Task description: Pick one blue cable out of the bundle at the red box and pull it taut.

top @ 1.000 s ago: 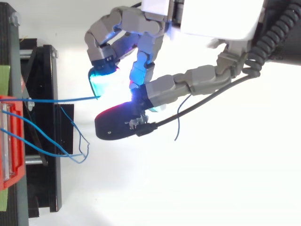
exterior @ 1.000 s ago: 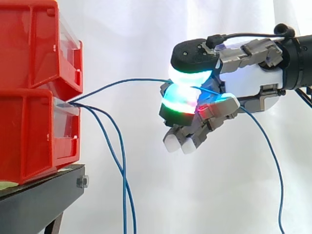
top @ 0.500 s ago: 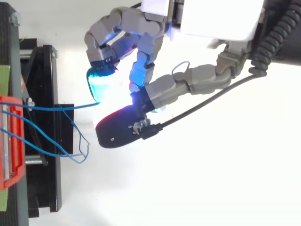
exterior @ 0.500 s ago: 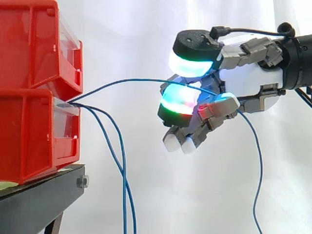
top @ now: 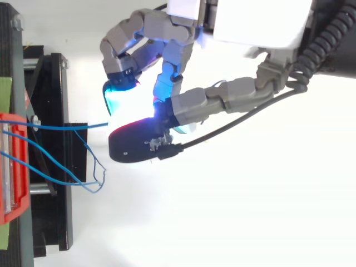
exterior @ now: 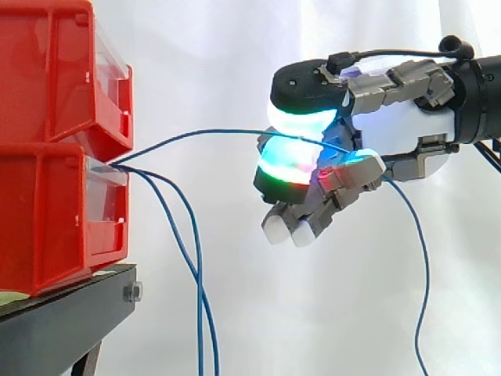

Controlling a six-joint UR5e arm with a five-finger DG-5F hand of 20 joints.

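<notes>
The hand (exterior: 399,129) reaches in from the right with its glowing fingertips (exterior: 301,117) brought together on the blue cable (exterior: 203,131), so the thumb pad sits on top and a finger pad beneath it, and the cable looks pinched between them. This strand leaves the mouth of the lower bin of the red box (exterior: 47,211), rises in a shallow arc to the hand, then drops away as a loose tail (exterior: 424,266) on the far side. Two other blue cables (exterior: 196,274) hang slack from the same bin, well clear of the grip. The span is not yet straight, so the pull probably calls for a firm, steady pinch and a slow, level retreat away from the box, so the strand neither slips through the pads nor drags its neighbours along. In the top view the cable (top: 72,125) runs almost straight from the box to the fingertips. Half a second ago the thumb pad stood lifted off the strand with a clear gap; it has since come back down, and the tail has swung slightly rightward.
</notes>
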